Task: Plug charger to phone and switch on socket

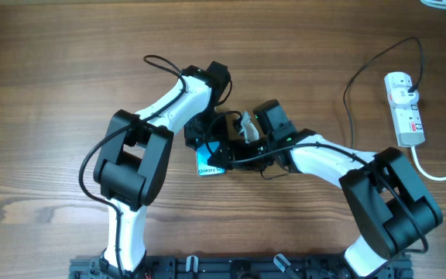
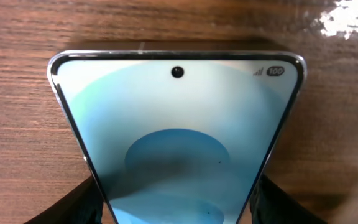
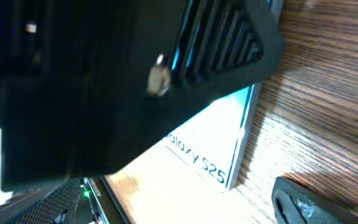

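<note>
Centrally placed: the phone (image 1: pixel 210 164) lies screen-up on the wooden table (image 1: pixel 45 70), with both black-and-white arms bent in over it.
Screen: bright cyan with a darker blue disc. In the left wrist view a punch-hole camera (image 2: pixel 178 71) sits near the top edge, and a battery badge (image 2: pixel 275 71) reads "100" beside the signal bars.
Lettering: dark type near one end of the handset reads "alaxy S25" in the right wrist view, the first letter hidden behind a blurred black shape.
Left side: the left gripper (image 2: pixel 178 211) is clamped on the phone, its black fingers (image 2: pixel 73 208) against the two long edges.
Right side: the right gripper (image 1: pixel 238 146) sits at the phone's near end, close to its partner. It is open.
Cable: the charger (image 1: pixel 346 91) loops as a thin black line from the socket toward the right arm; its plug tip cannot be made out.
Power: the socket (image 1: pixel 405 108), white with red marks, lies near the table's right edge, well apart from the phone, with a white adapter (image 1: pixel 399 81) plugged in and a thick white cord (image 1: pixel 440 172) trailing away.
</note>
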